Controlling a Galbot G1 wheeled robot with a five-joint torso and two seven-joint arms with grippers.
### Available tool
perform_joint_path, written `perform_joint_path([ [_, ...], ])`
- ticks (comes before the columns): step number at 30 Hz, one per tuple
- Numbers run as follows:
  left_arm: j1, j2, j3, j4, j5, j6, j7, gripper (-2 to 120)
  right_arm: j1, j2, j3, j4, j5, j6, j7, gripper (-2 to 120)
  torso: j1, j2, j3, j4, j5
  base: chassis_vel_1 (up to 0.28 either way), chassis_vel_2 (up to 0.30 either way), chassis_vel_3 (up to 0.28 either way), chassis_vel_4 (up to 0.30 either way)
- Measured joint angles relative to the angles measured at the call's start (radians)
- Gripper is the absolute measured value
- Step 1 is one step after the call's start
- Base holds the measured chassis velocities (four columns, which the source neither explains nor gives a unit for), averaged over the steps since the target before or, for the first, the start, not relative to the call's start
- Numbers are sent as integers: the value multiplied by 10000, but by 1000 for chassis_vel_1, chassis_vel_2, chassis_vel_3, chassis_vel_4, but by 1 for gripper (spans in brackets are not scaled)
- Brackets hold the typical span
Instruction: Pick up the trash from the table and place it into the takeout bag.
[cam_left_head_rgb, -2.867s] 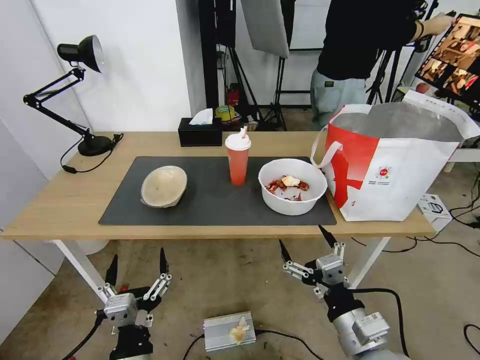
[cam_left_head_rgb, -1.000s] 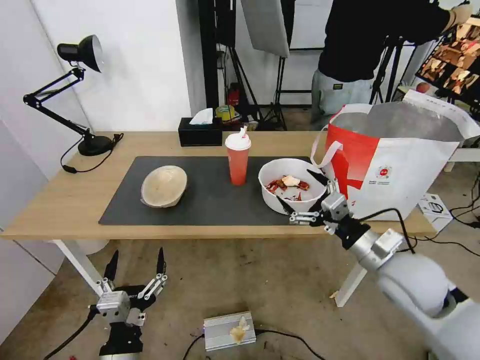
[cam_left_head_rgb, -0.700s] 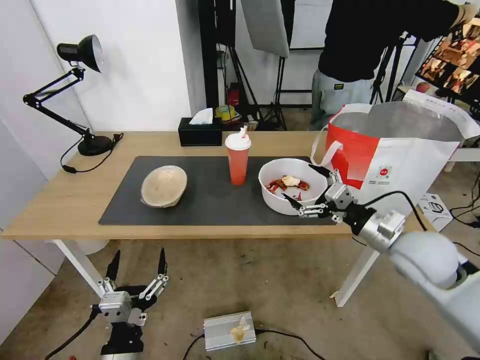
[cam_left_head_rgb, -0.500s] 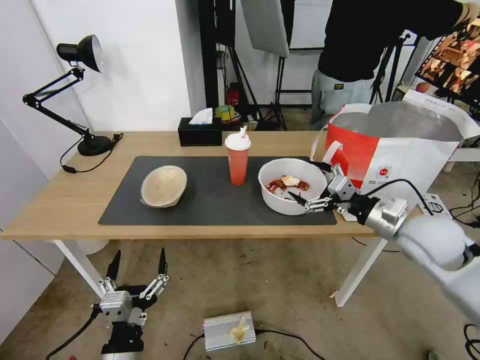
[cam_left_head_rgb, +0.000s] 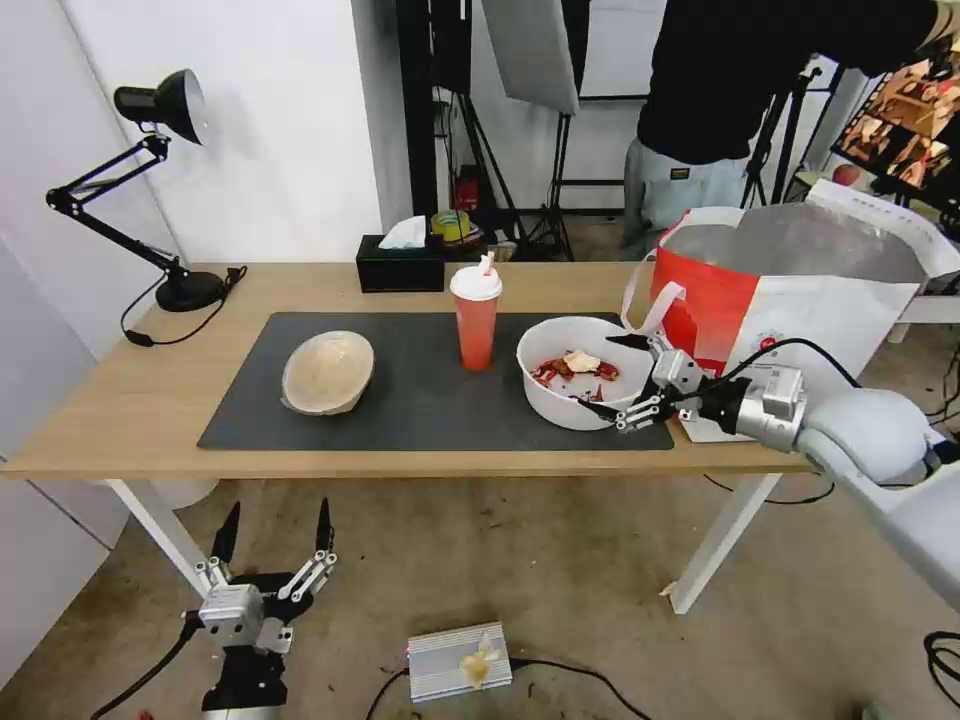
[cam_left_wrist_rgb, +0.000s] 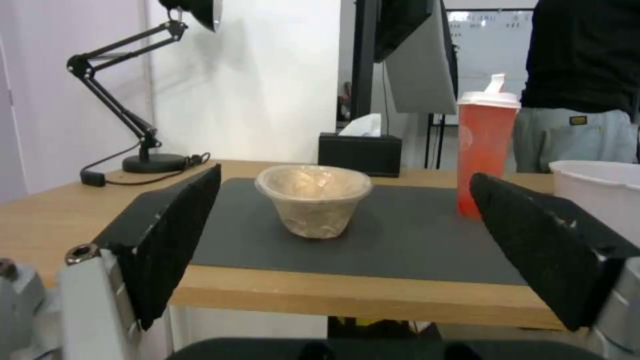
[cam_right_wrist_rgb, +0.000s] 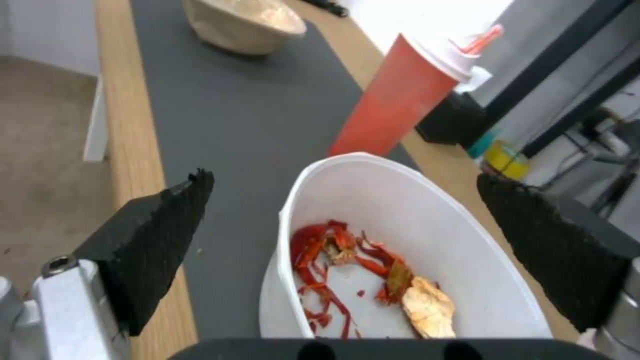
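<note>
While your right gripper sits spread wide at the right-hand rim of the white bowl, the bowl's near wall lies between its two black fingers. One fingertip reaches over the rim away from the takeout bag, the other lies low by the bowl's front wall above the dark mat. Whether either pad touches the plastic is hard to judge from here. In the right wrist view the rim is centred in the gap, with red scraps lying in the bottom.

Just behind that gripper stands the bag, open at the top, its red panel and loop handle close beside the wrist, so room on that side is tight. Ahead of the fingers, past the bowl, the red cup stands upright on the mat, near but apart from the bowl. Farther on, the beige bowl sits well apart, with bare mat around it. The front edge of the table runs just below the gripper.

Your left gripper hangs below the table's front edge, fingers spread, pointing up toward the beige bowl.
</note>
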Motion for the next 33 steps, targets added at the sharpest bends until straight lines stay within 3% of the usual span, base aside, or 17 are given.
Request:
perform_joint_path([
  [17, 84, -221, -17, -41, 298, -6, -116, 100, 2411, 478, -1689, -1596, -430, 194, -2082, 100, 0, 0, 0, 0, -1, 0, 0, 0, 0],
  [32, 99, -248, -47, -3, 412, 10, -211, 100, 2532, 558, -1792, -1719, -558, 193, -2236, 100, -1, 0, 0, 0, -1, 0, 0, 0, 0],
  [33, 99, -308, -53, 0, 420, 9, -225, 100, 2639, 652, -1947, -1894, -762, 201, -2710, 100, -2, 3, -2, -8, -8, 0, 0, 0, 0],
])
